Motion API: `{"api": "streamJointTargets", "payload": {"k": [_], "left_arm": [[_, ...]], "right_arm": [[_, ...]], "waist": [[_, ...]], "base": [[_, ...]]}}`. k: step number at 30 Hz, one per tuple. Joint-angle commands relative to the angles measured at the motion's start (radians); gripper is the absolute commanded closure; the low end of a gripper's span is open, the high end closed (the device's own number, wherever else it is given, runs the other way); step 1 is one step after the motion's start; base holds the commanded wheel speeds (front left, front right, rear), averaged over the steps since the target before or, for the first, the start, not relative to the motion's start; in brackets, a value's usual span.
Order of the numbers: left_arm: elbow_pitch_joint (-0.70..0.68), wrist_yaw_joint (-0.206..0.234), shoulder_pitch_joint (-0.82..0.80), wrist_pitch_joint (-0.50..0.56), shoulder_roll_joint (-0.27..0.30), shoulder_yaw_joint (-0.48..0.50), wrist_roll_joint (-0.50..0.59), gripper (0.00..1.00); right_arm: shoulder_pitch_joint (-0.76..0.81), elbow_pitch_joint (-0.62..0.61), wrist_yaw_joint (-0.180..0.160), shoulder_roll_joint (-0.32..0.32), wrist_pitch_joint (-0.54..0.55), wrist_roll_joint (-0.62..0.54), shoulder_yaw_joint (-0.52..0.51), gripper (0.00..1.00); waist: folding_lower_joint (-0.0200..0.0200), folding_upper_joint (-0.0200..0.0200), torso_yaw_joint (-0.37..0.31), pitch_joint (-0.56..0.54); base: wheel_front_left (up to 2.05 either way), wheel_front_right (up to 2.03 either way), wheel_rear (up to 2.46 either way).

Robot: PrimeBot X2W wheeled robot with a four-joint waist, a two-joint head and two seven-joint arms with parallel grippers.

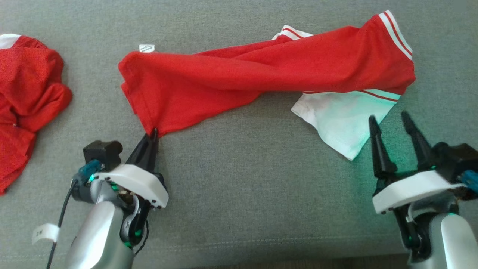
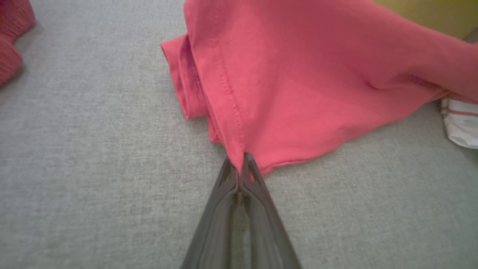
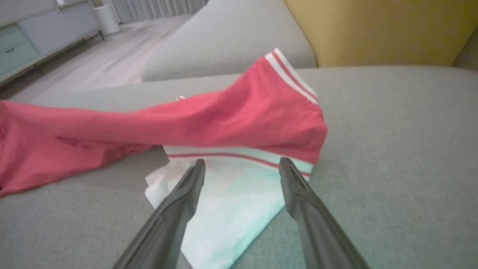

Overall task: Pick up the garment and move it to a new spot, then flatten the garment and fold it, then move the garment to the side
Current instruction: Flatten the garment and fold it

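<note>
On the grey cushion [image 1: 261,179]: the garment [image 1: 261,74], a red tee with white striped trim, is lying twisted into one long band, running from roughly 10 o'clock over to 2 o'clock in the head view.
Left gripper [image 1: 154,132]: sitting down around 7 o'clock with its fingers pressed together, pinching the stitched hem corner at the garment's near-left end. In the left wrist view the red cloth is getting squeezed right between the tips.
Right gripper [image 1: 388,116]: hanging at about 4 o'clock, fingers standing apart with nothing between them, tips pointing at the sleeve.
White sleeve [image 1: 343,119]: poking out from under the red band toward 4 o'clock and picking up a greenish tint. Honestly can't tell if the right fingertips are touching it.
In the way: the red band is draping over the sleeve's upper part, so the join is getting covered.
Other stuff: a second red garment [image 1: 26,93] is lying bunched at 9 o'clock, well apart from the pinched one. A small white label [image 1: 146,48] is peeking out at the far-left corner, about 11 o'clock.
Surface: grey woven fabric, a seam running along the near edge at 6 o'clock.
Room: in the right wrist view a yellow cushion [image 3: 373,30] is showing at 1 o'clock, another grey cushion [image 3: 231,33] at 12, and a pale floor [image 3: 104,63] plus a drawer cabinet [image 3: 30,37] around 10 o'clock.
</note>
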Motion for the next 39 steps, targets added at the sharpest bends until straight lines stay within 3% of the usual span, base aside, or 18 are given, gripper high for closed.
{"api": "streamJointTargets", "payload": {"k": [1,6,19,20,21,22,23,28,34,39], "left_arm": [[-0.027,0.0,-0.029,-0.013,0.019,0.023,0.007,1.0],[-0.038,0.003,-0.032,-0.022,0.025,0.013,0.016,1.0],[-0.042,0.005,-0.058,-0.053,0.027,-0.001,0.02,1.0],[-0.042,0.005,-0.059,-0.055,0.028,-0.002,0.021,1.0],[-0.043,0.005,-0.06,-0.058,0.028,-0.003,0.02,1.0],[-0.045,0.006,-0.06,-0.064,0.029,-0.003,0.02,1.0],[-0.048,0.006,-0.061,-0.07,0.029,-0.003,0.02,1.0],[-0.126,0.027,-0.055,-0.107,0.048,0.013,0.032,1.0],[-0.333,0.071,-0.046,-0.106,0.105,0.059,0.053,1.0],[-0.502,0.1,-0.082,-0.076,0.153,0.105,0.068,1.0]], "right_arm": [[0.013,-0.009,0.004,-0.004,0.044,0.012,0.015,0.0],[0.056,0.037,0.004,-0.004,0.161,0.031,0.001,0.0],[0.019,0.1,0.004,-0.004,0.257,0.097,0.064,0.0],[0.019,0.104,0.004,-0.004,0.267,0.103,0.068,0.09],[0.019,0.106,0.004,-0.004,0.273,0.109,0.069,0.45],[0.021,0.111,0.004,-0.004,0.283,0.117,0.07,0.95],[0.021,0.11,0.004,-0.004,0.287,0.125,0.071,1.0],[0.001,0.034,0.004,-0.004,0.209,0.122,0.027,1.0],[-0.057,-0.135,0.004,-0.006,0.112,0.048,-0.098,1.0],[-0.143,-0.25,0.004,-0.05,0.082,0.022,-0.179,1.0]], "waist": [[0.0,0.0,0.004,0.0],[0.0,0.0,0.014,0.01],[0.0,0.0,0.035,0.037],[0.0,0.0,0.036,0.037],[0.0,0.0,0.037,0.036],[0.0,0.0,0.038,0.036],[0.0,0.0,0.039,0.035],[0.0,0.0,0.037,0.01],[0.0,0.0,0.037,-0.045],[0.0,0.0,0.034,-0.094]], "base": [[0.0,0.0,0.0],[0.0,0.0,0.0],[0.0,0.0,0.0],[0.0,0.0,0.0],[0.0,0.0,0.0],[0.0,0.0,0.0],[0.0,0.0,0.0],[0.0,0.0,0.0],[0.0,0.0,0.0],[0.0,0.0,0.0]]}}
